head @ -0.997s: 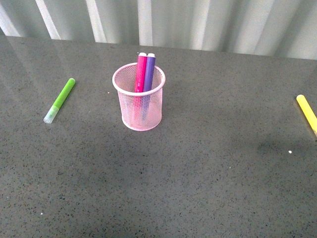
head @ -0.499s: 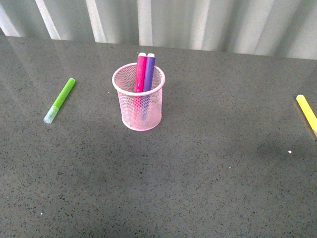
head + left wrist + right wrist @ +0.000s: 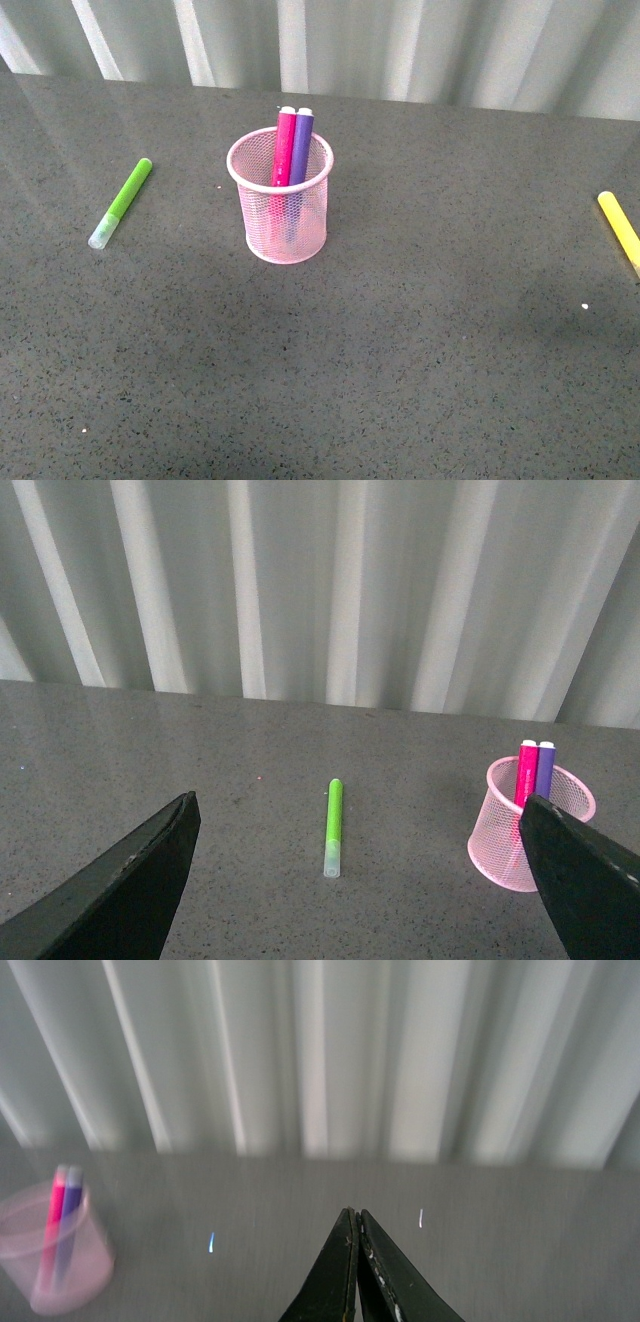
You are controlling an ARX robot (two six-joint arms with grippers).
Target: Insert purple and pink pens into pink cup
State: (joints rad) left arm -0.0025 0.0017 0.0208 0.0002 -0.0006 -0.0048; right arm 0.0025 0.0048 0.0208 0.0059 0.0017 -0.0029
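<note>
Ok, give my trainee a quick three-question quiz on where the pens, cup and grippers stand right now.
1. True or false: the pink pen and purple pen both stand inside the pink cup.
2. Which marker lies on the table left of the cup in the front view: A lime-green, B yellow, C blue?
3. Fill in: the left gripper is ____ and the right gripper is ____.

Key: 1 true. 2 A, the lime-green marker; the yellow marker lies far right. 3 open; shut.
</note>
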